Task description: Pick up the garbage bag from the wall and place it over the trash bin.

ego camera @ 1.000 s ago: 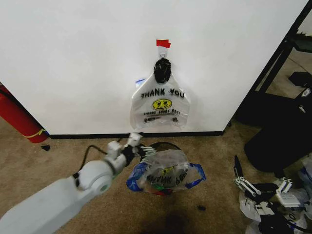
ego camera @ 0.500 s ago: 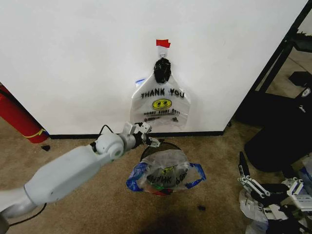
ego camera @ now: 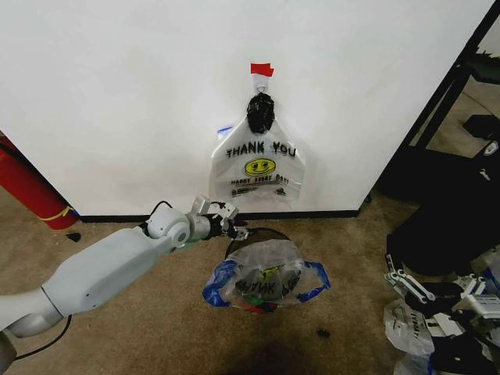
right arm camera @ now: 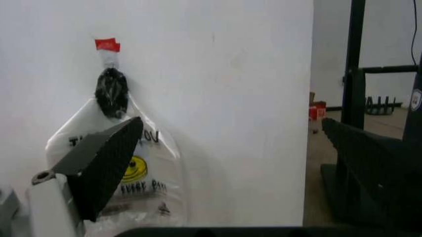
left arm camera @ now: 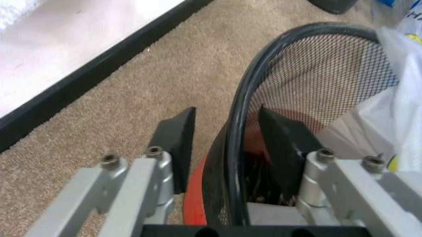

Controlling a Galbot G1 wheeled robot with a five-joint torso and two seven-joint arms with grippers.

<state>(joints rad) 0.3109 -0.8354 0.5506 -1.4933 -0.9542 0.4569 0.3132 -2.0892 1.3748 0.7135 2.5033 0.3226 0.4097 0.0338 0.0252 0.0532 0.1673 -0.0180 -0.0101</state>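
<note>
Left wrist view has the left hand spread, fingers straddling the trash bin rim, garbage bag draped over it, right hand apart.

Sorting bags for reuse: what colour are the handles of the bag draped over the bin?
Blue, on the garbage bag over the trash bin; clearest in the head view.
</note>
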